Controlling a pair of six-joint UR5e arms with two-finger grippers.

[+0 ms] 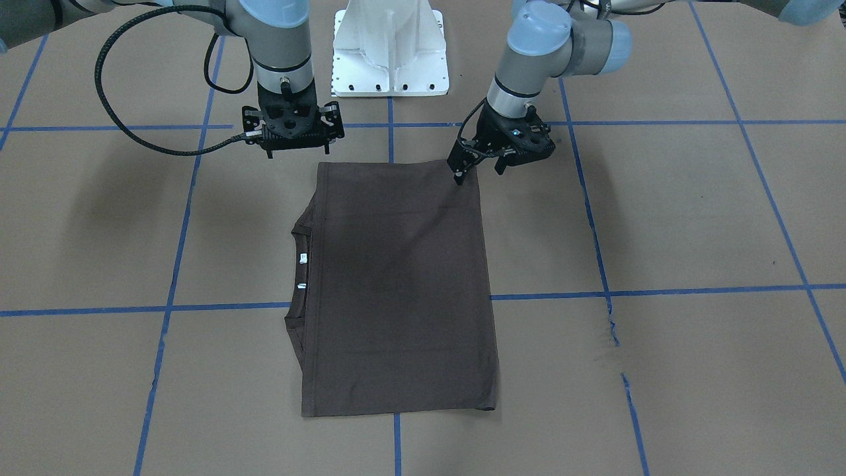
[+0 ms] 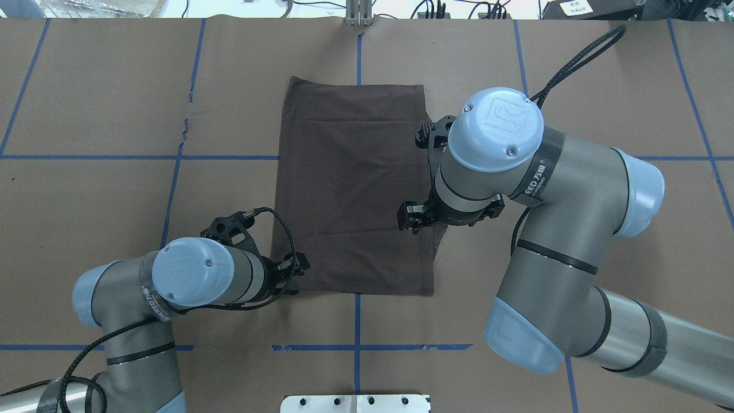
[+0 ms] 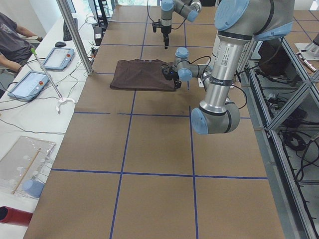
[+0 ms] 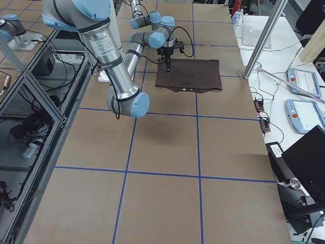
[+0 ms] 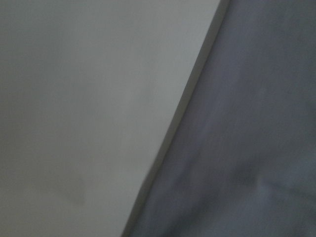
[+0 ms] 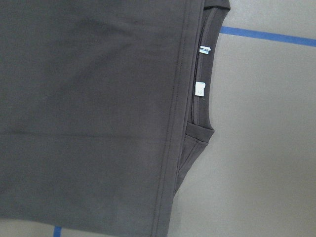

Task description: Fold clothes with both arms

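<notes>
Brown paper crossed with blue tape lines is covering the worktop (image 1: 661,218), and the dark brown-grey T-shirt (image 1: 396,284) is lying flat on it, folded into a long rectangle. The left gripper (image 1: 479,174) is reaching down with its jaws standing apart, one fingertip (image 1: 459,177) sitting at the garment's corner nearest it. The right gripper (image 1: 297,152) is hovering clear of the fabric, jaws spread wide, and the collar (image 1: 299,231) and white neck tags (image 1: 302,258) are showing along the edge on its side.
</notes>
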